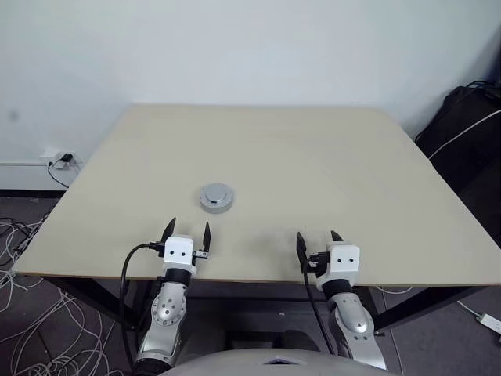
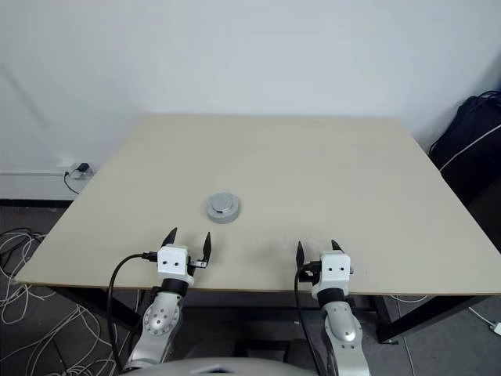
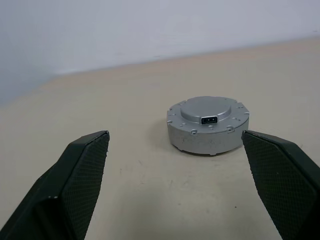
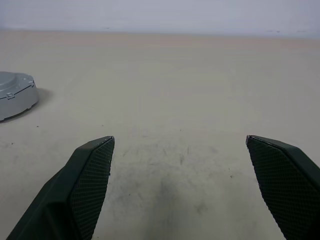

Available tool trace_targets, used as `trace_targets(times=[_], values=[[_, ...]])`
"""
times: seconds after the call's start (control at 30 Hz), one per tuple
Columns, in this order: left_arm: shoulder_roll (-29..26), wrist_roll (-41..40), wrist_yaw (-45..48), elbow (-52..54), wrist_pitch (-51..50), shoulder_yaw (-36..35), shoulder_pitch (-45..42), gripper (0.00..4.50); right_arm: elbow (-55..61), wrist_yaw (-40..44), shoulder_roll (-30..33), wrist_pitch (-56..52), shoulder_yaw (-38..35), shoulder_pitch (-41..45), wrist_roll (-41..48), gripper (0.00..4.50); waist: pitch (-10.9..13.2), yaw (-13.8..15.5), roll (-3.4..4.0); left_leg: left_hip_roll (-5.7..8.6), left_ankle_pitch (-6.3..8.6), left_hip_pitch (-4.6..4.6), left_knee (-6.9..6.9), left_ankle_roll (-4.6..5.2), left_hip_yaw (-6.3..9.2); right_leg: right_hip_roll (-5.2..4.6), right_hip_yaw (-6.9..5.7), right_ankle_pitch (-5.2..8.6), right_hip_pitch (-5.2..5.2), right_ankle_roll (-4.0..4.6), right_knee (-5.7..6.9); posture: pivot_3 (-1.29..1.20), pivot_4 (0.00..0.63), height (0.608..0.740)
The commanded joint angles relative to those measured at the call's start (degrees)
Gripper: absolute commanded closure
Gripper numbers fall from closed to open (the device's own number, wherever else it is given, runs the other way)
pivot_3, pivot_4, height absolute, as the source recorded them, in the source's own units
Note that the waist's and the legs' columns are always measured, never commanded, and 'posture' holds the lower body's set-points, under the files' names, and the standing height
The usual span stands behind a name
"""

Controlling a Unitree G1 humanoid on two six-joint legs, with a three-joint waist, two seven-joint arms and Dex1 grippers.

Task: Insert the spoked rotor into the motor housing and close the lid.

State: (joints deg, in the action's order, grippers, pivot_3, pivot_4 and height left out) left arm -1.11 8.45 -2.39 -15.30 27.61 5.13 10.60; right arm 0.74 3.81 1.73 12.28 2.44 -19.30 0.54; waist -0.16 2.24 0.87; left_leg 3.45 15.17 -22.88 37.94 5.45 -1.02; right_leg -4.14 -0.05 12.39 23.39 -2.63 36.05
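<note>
- Motor housing (image 1: pixel 217 197) in the left eye view sat as one closed grey round unit on the beige table (image 1: pixel 313 172), with the lid (image 1: pixel 217 191) as its raised top face; no windings or spoked wheel could be seen from outside. The left claw (image 1: pixel 188 232) hung at the table's near edge, just short of the housing and a little to its left, fingers spread wide and empty. The right claw (image 1: pixel 318 239) hung at the same edge, well apart from the housing on its right, also spread wide and empty.
- Right eye view: the housing lay nearer the table's near edge than its far edge, left of the middle, with both claws clear of it. A wall socket with a plug (image 2: pixel 80 168) sat by the table's left corner, loose white cables (image 2: pixel 31 313) lay on the floor below, and a dark bag (image 2: pixel 470 133) stood off the table's right side.
- Left wrist view: the housing lay ahead between the two dark fingers (image 3: pixel 80 180), untouched, a small rectangular port facing the camera.
- Right wrist view: the housing showed at the side, beyond one finger (image 4: pixel 85 190), with bare scuffed table between the fingers.
</note>
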Motion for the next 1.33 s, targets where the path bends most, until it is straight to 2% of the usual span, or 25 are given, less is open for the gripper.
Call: trace_targets(times=[0.03,1.33], values=[[0.38,0.01,0.1,1.89,-0.08,0.57,-0.95,0.02,1.27,0.13,-0.31,1.07,0.34,0.4,-0.02,0.0,0.0,0.0,0.0,0.0,0.0,0.0,0.0,0.0,0.0,0.0,0.0,0.0,0.0,0.0,0.0,0.0,0.0,0.74],[1.67,-0.08,0.02,-0.23,-0.46,1.62,-2.36,0.02,0.76,0.29,0.03,0.47,0.12,0.9,0.25,0.0,0.0,-0.01,0.0,0.0,0.0,0.02,0.01,0.0,0.0,0.01,0.0,0.0,-0.01,0.0,0.01,0.0,0.0,0.74]])
